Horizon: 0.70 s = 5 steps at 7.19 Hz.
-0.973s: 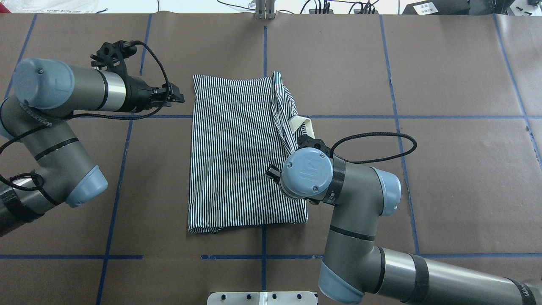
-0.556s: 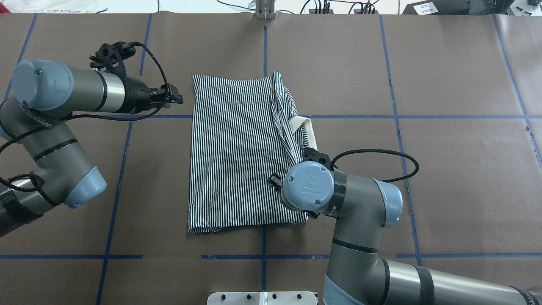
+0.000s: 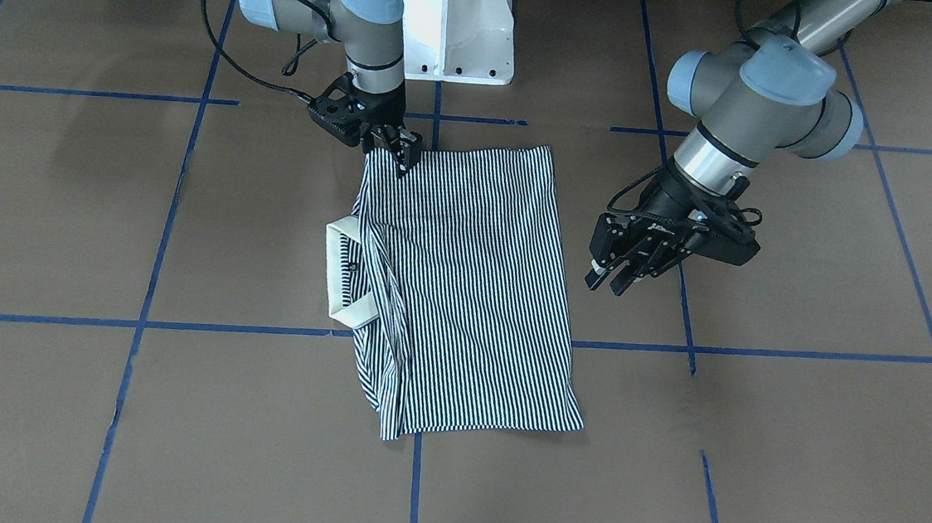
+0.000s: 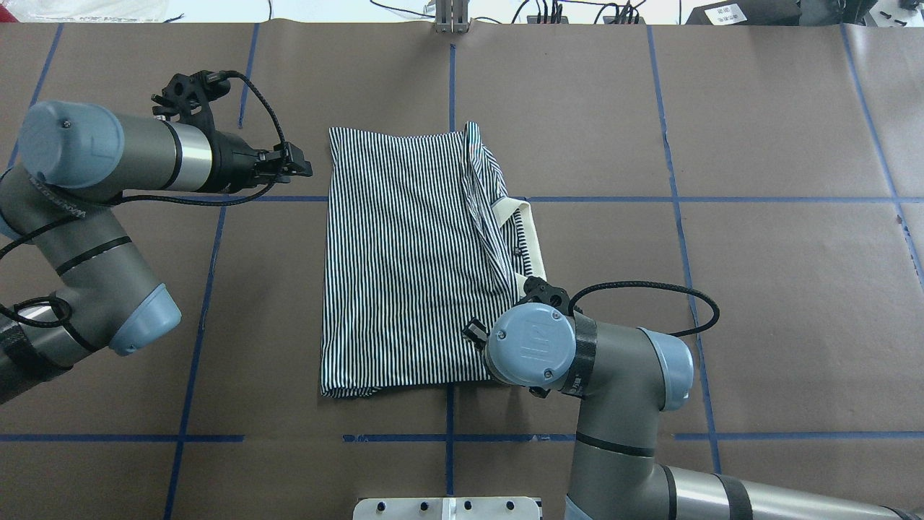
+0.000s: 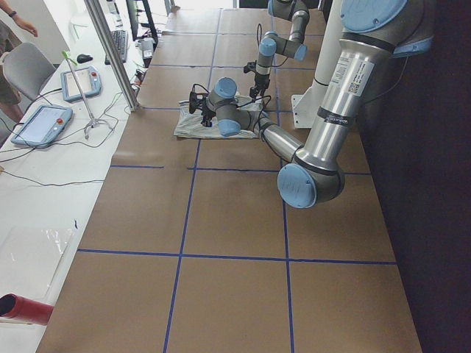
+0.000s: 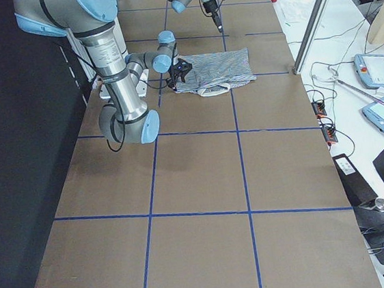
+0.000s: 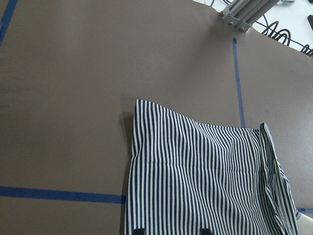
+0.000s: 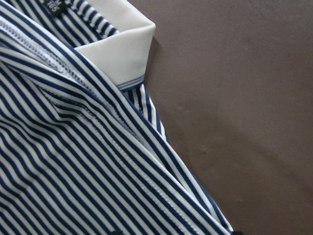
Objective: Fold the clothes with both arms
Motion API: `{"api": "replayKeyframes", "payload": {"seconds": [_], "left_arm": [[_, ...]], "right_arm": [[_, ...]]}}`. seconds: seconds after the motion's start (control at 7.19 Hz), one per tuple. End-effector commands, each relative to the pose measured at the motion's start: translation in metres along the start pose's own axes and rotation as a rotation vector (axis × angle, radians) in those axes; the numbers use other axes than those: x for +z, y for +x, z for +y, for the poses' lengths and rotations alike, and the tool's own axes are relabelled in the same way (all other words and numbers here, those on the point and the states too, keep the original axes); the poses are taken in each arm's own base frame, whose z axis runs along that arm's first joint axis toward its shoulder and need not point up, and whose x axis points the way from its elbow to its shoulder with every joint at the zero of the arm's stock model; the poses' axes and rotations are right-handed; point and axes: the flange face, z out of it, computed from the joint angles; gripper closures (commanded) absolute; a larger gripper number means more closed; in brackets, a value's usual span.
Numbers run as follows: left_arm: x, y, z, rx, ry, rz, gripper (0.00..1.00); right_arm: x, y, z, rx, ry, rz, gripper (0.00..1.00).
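Observation:
The striped polo shirt [image 4: 404, 260] lies folded into a flat rectangle at the table's middle. Its cream collar [image 4: 533, 235] sticks out at the right edge. My left gripper [image 4: 303, 167] is open and empty, off the shirt's far left corner, above the table; it also shows in the front view [image 3: 608, 279]. My right gripper [image 3: 395, 152] is low at the shirt's near right corner with its jaws apart. In the overhead view it is hidden under its own wrist. The right wrist view shows the collar [image 8: 122, 49] and the striped edge [image 8: 73, 161] close up.
The brown table cover carries a grid of blue tape lines [image 4: 195, 361]. The white pedestal base [image 3: 451, 27] stands at the near edge. A metal post [image 4: 451, 18] stands at the far edge. Tablets [image 5: 44, 121] lie on a side table beyond.
My right arm has moved toward the robot along the shirt's right edge, from beside the collar to the near right corner. The left arm has hardly moved.

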Motion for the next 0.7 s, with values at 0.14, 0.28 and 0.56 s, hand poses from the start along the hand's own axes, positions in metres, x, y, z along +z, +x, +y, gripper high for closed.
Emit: {"api": "replayKeyframes", "payload": {"seconds": [0.14, 0.28, 0.56], "left_arm": [[-0.0002, -0.0056, 0.0016, -0.001, -0.001, -0.006, 0.52], [-0.0005, -0.0078, 0.0012, -0.003, 0.000, -0.010, 0.52], [-0.0005, -0.0078, 0.0012, -0.003, 0.000, -0.010, 0.52]], "right_arm": [[0.0037, 0.0013, 0.0012, 0.005, 0.001, 0.006, 0.57], [0.0035, 0.0009, 0.0003, 0.006, 0.002, 0.006, 0.77], [0.0029, 0.0007, 0.0008, -0.004, -0.006, -0.002, 1.00]]}}
